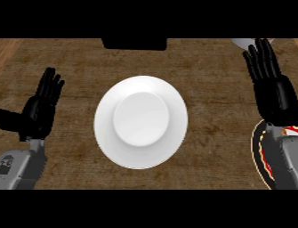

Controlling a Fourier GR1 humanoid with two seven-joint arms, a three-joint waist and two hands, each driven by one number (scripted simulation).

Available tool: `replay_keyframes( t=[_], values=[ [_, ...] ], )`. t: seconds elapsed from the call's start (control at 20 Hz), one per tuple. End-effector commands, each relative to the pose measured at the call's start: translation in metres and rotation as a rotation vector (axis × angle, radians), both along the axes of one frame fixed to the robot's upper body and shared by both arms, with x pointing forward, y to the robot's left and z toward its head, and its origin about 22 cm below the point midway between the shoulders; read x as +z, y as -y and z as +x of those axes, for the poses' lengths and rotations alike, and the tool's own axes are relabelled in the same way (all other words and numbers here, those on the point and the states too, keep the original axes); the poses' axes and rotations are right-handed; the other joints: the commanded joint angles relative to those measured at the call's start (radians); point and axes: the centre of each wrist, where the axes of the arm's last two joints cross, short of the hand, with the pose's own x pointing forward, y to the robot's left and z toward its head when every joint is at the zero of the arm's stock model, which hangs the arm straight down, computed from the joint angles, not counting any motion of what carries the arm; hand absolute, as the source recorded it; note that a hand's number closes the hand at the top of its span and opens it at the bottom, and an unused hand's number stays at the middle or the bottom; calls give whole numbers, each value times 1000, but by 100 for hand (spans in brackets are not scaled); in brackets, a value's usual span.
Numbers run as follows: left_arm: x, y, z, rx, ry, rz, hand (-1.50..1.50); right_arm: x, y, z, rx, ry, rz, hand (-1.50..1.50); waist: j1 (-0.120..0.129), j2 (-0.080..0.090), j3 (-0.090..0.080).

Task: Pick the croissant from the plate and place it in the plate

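Right hand [272,91], fingers straight, overlaps patterned plate [259,147]; white plate [141,121] beside open left hand [36,111]

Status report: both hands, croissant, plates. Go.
Left hand open, resting at left. Right hand open, extended over far right. Croissant not visible. Round white plate centre, bare; dark red-and-yellow-rimmed plate under right forearm.

Plate [141,122] mid-counter [79,67] — second plate [259,151] at right edge.
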Motion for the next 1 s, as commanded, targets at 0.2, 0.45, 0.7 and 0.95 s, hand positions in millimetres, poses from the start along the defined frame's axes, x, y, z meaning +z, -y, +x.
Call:
replay_keyframes(
  t=[0.2,0.45,0.7,0.95],
  values=[
    [65,-19,10,-78,119,239,0,-19,-55,9,263,-18,-268,150,-23,22,-6],
    [64,-14,8,-131,100,252,0,-48,13,1,-172,-135,-911,150,-28,21,-10],
    [76,-10,2,-129,87,249,0,-123,-20,-50,-315,-89,-465,-150,-50,19,-4],
    [88,-10,9,-109,62,241,0,-100,-10,-54,-344,69,-410,-150,-58,19,-7]
  ],
)
